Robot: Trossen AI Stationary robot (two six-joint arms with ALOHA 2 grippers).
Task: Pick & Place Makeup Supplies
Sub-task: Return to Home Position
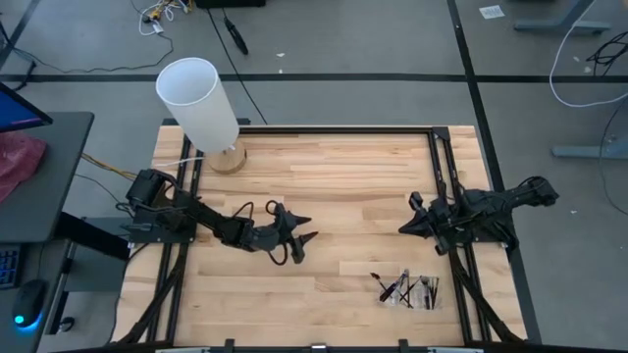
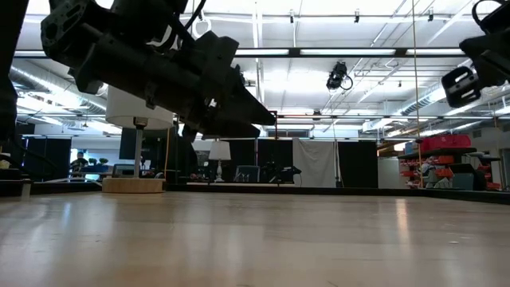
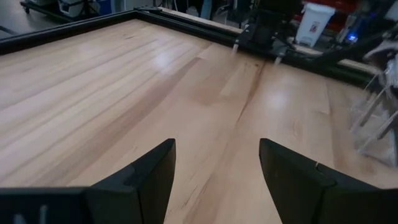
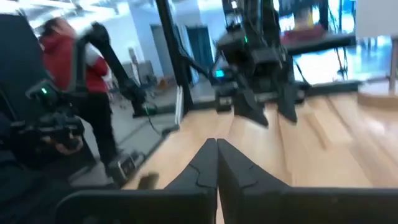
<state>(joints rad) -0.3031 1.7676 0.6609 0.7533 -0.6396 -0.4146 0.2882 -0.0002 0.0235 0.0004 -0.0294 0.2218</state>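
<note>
High view alone gives the full layout. The makeup brushes (image 1: 404,288) lie bunched in a transparent organizer (image 1: 424,292) on the near right of the table (image 1: 334,176). They read as thin dark sticks, a few with pale ends; too small to count. The left gripper (image 1: 306,240) hovers over the table left of centre, well apart from the organizer. The right gripper (image 1: 410,224) sits by the right rail, on the far side of the organizer. A white cylinder (image 1: 199,103) stands on a wooden base at the far left corner.

Left wrist view: left gripper (image 3: 214,152) spread wide, nothing between the fingers. The organizer (image 3: 373,115) is cut off at the frame edge. Only blurred clear walls show, and no brushes can be made out there.

Right wrist view: right gripper (image 4: 217,152) pressed together, holding nothing. The left arm (image 4: 255,68) shows farther off across the table. A blurred person (image 4: 68,68) in a red top stands beyond the table.

Low view: no organizer or brushes appear. The left arm (image 2: 151,56) fills the upper left, and the right arm (image 2: 478,64) is cut off at the upper right.
</note>
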